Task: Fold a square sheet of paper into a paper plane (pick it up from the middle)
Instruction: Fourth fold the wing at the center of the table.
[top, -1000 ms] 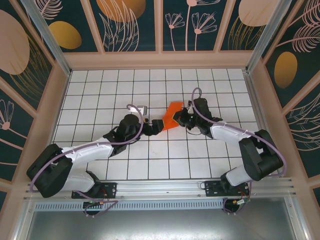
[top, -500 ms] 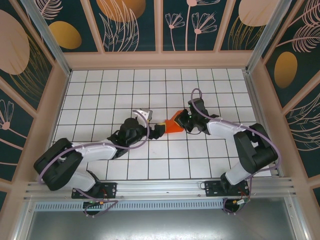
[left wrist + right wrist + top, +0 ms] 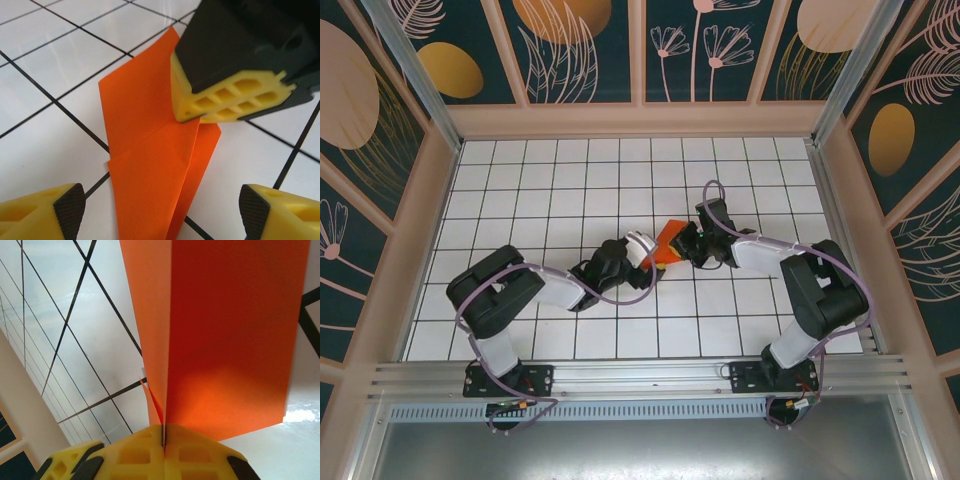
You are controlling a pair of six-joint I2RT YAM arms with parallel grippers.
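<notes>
Status: folding is under way, not finished.

The paper [image 3: 667, 238] is sitting near the middle of the tabletop [image 3: 520, 180], between the two grippers. The right gripper [image 3: 164, 439] is clamping one edge of it, jaws pressed together on the sheet. The left gripper [image 3: 162, 210] is hovering just beside it, jaws standing apart on either side of the near end and holding nothing.

Done, as judged: the sheet is no longer a flat square. The left wrist view is showing overlapping layers and a slanted flap edge running across it. The right wrist view is showing two layers meeting at a crease.

Left, as judged: no pointed dart shape is showing, and no wings are turned down. Whether the paper is resting fully on the tiles cannot be told.
</notes>
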